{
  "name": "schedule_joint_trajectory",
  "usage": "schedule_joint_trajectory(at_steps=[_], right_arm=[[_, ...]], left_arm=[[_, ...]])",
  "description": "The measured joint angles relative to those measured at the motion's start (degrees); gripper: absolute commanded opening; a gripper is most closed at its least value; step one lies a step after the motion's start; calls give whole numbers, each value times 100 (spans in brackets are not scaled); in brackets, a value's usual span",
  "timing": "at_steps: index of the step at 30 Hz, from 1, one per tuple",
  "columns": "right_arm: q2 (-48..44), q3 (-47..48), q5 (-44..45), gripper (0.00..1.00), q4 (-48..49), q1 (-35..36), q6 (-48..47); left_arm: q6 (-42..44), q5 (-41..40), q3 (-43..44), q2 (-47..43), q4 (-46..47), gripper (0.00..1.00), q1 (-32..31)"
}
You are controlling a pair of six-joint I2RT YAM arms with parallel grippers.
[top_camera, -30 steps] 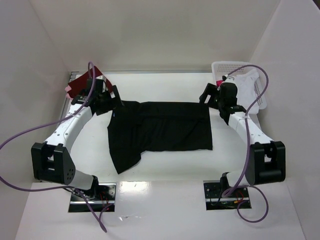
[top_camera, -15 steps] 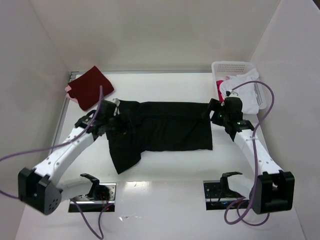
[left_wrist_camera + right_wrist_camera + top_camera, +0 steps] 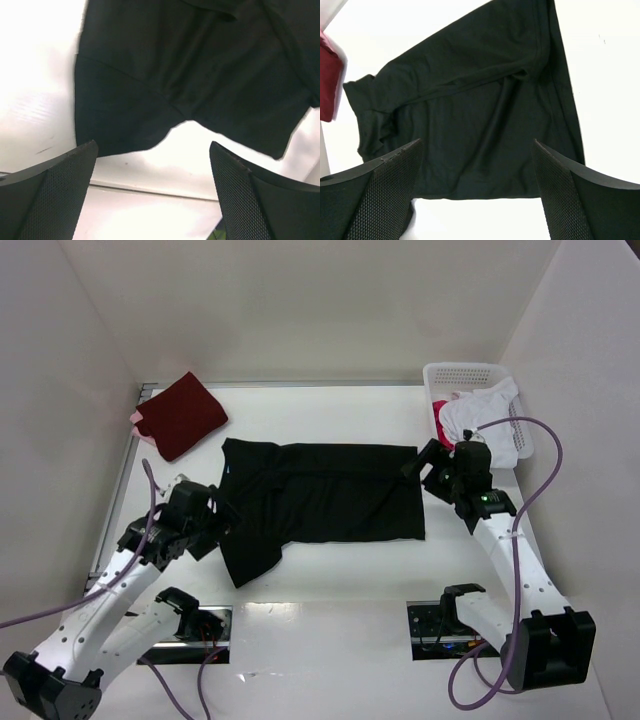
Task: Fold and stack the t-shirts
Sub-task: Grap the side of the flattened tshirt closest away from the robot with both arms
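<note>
A large black t-shirt lies spread across the middle of the table, one sleeve pointing to the near left. My left gripper hovers open by that sleeve; in its wrist view the black t-shirt lies ahead of the left gripper, with bare table between the fingers. My right gripper stands open at the shirt's right edge. Its wrist view shows the right gripper above the hem of the black t-shirt, holding nothing. A folded dark red t-shirt rests at the far left.
A white perforated basket stands at the far right with a white shirt and a bit of red cloth in it. A pink edge shows under the dark red shirt. White walls close in the table.
Both grippers have drawn back from the shirt's far edge. The left arm swung toward the near side, down to the sleeve. The right arm shifted slightly nearer along the right edge.
</note>
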Motion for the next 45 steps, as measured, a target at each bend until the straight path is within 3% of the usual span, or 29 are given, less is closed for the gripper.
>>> schedule_joint_trajectory(at_steps=[5, 10, 15, 21, 25, 33, 45], right_arm=[[-2, -222, 46, 97, 28, 0, 494], [-13, -646, 54, 97, 126, 0, 873], [-12, -896, 55, 97, 149, 1, 1041], [-2, -992, 101, 97, 250, 28, 1151], [56, -1144, 153, 97, 323, 42, 1208], [249, -1282, 205, 95, 342, 146, 1288], [319, -1528, 228, 95, 383, 179, 1354]], left_arm=[[-775, -141, -482, 67, 25, 100, 0], [-1471, -229, -1047, -423, -10, 100, 6], [-1726, -252, -1184, -419, 42, 100, 11], [-1742, -252, -1421, 52, 317, 100, 13], [-1740, -254, -1609, -15, 386, 92, 13], [-1565, -260, -1726, -53, 517, 88, 15], [-656, -260, -1525, 1455, 1108, 81, 15]])
